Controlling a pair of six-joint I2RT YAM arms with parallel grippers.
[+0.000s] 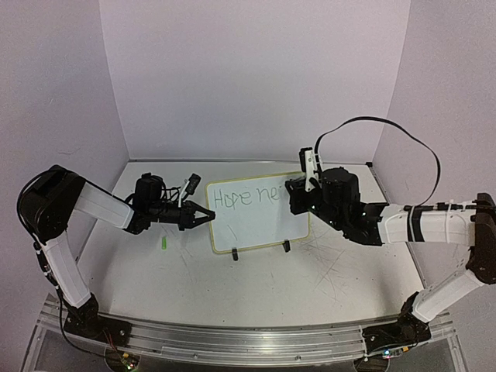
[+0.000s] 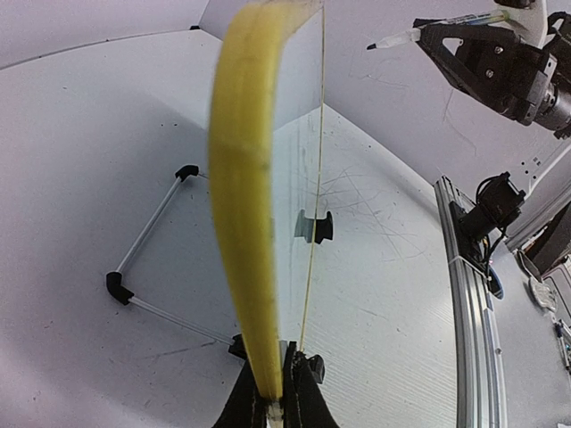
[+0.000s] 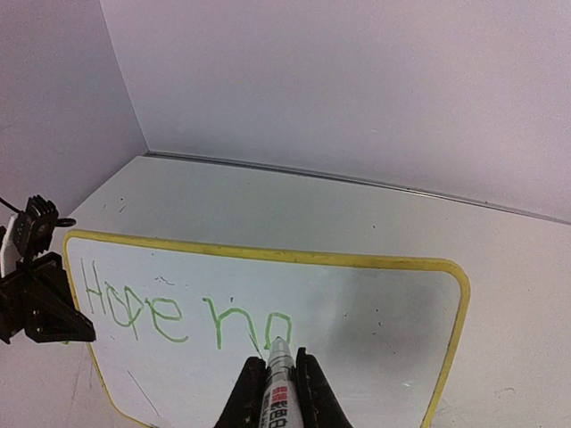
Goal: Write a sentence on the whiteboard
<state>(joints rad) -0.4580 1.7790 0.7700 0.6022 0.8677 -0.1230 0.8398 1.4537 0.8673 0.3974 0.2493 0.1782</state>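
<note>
The whiteboard (image 1: 260, 225) stands upright on the table, its yellow rim (image 2: 245, 223) edge-on in the left wrist view. My left gripper (image 1: 208, 216) (image 2: 277, 397) is shut on the board's left edge. Green writing, the sentence (image 1: 246, 195) (image 3: 161, 312), reads "Hope n" plus an unfinished letter. My right gripper (image 3: 277, 358) (image 1: 293, 190) is shut on a white marker (image 3: 278, 379) (image 2: 419, 34). The marker's tip is held clear of the board, in front of the last green stroke. The right part of the board (image 3: 384, 312) is blank.
Two black clip feet (image 1: 235, 253) (image 1: 286, 246) hold the board's lower edge. A thin wire stand (image 2: 147, 241) lies behind it. A small green cap (image 1: 165, 243) lies on the table left of the board. Walls enclose three sides, and a metal rail (image 1: 232, 341) runs along the near edge.
</note>
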